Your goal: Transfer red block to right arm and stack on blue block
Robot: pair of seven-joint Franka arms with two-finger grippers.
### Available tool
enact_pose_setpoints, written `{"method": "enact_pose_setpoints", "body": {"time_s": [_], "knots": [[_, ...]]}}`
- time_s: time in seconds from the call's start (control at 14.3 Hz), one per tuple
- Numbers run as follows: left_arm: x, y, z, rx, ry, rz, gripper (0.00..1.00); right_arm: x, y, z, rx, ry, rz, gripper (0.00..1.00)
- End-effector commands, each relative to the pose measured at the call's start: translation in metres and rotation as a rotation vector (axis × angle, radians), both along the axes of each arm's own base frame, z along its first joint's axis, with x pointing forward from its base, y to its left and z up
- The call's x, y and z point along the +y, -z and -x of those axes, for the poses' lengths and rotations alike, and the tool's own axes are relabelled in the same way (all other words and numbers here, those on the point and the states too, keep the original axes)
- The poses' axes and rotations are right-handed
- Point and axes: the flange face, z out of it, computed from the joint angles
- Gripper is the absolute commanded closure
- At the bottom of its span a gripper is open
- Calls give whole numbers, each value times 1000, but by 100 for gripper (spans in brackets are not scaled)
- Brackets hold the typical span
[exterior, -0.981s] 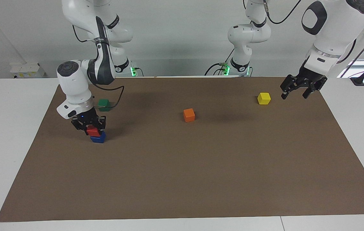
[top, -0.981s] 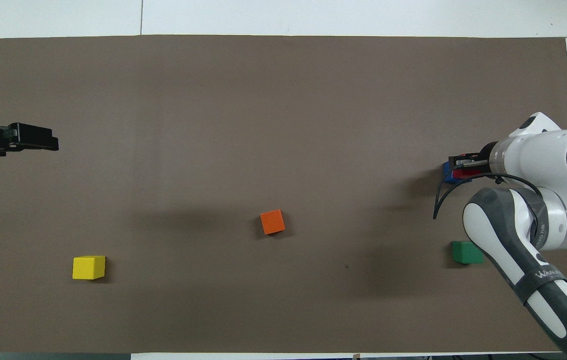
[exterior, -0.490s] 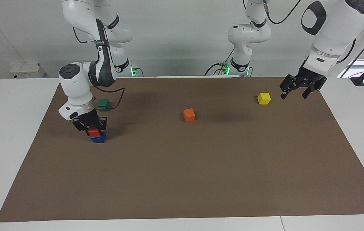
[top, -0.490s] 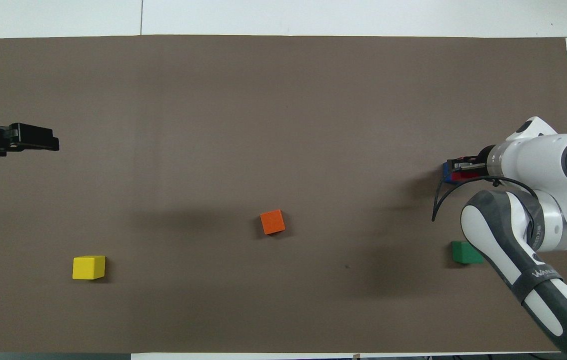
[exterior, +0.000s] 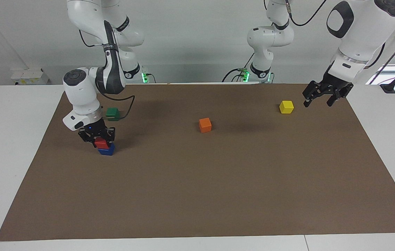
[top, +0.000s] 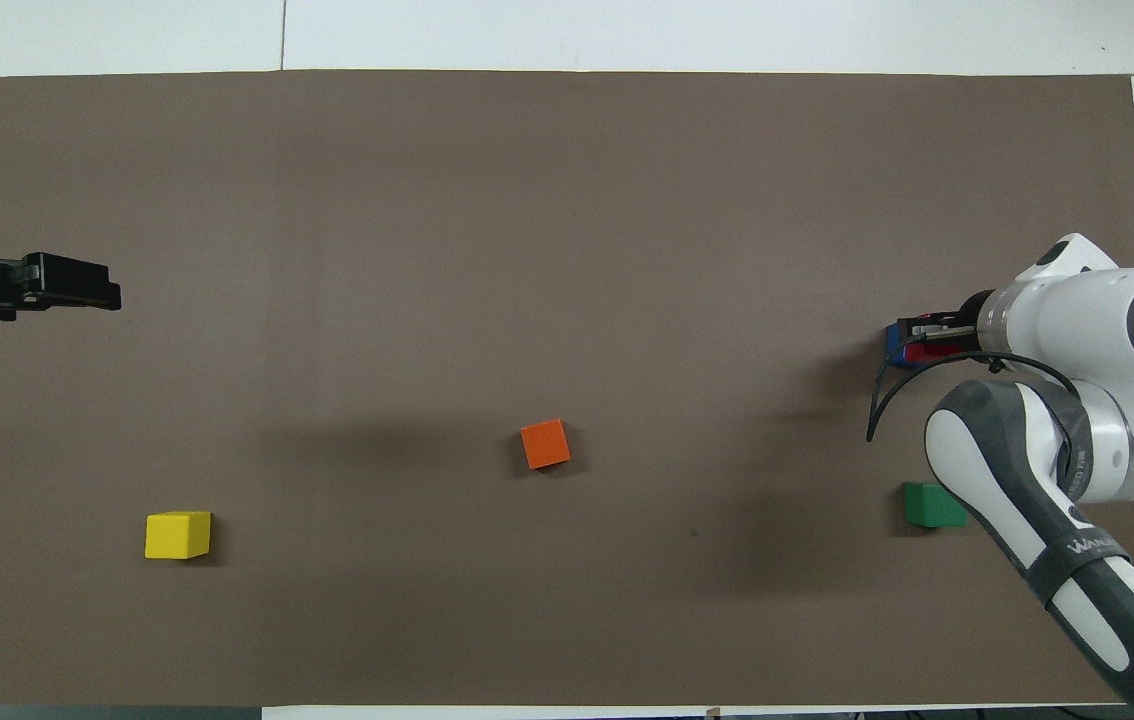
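Observation:
The red block [exterior: 101,143] rests on the blue block [exterior: 107,150] toward the right arm's end of the mat, a little offset on it. My right gripper [exterior: 100,139] reaches down from above and is shut on the red block, its fingers on either side. In the overhead view the gripper [top: 927,338] covers most of the stack; a red sliver [top: 927,351] and the blue block's edge [top: 893,341] show. My left gripper [exterior: 324,99] hangs open and empty over the mat beside the yellow block, and the left arm waits.
A green block [exterior: 113,113] lies nearer to the robots than the stack, close to the right arm's cable. An orange block [exterior: 205,124] sits mid-mat. A yellow block [exterior: 286,106] lies toward the left arm's end. The brown mat [exterior: 218,195] covers the table.
The right arm's wrist has barely moved while the gripper stays at the red block on the blue block. The left gripper has shifted a little.

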Motion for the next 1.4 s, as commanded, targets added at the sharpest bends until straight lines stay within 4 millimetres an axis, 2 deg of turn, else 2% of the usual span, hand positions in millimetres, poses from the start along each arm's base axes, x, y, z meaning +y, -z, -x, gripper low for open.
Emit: {"method": "enact_pose_setpoints", "body": {"time_s": [0.0,0.28,0.35,0.49,0.56,0.63,0.77,0.84,1.12,1.19,1.33], "knots": [[-1,-14,13,45,10,-36,0,-3,1,3,-20,45,3,100],[-10,-28,27,74,38,-68,0,-3,1,4,-21,71,-4,100],[-11,-30,26,70,39,-66,0,-3,2,4,-20,67,-2,91],[-9,-40,24,71,40,-66,0,-1,7,8,-45,66,-6,51],[-10,-46,25,85,42,-68,0,-1,9,10,-53,66,-7,35],[-10,-46,22,93,42,-67,0,-2,9,10,-53,69,-8,29],[-11,-45,21,87,44,-64,0,-1,9,10,-53,68,-7,3],[-11,-44,22,87,44,-63,0,-1,8,9,-55,68,-7,0],[-11,-42,23,84,42,-63,0,-2,0,3,-59,55,-3,0],[-11,-42,23,84,43,-63,0,-2,-8,0,-47,54,-1,0],[-11,-42,23,85,42,-63,0,-5,-41,-13,-3,62,7,0]]}}
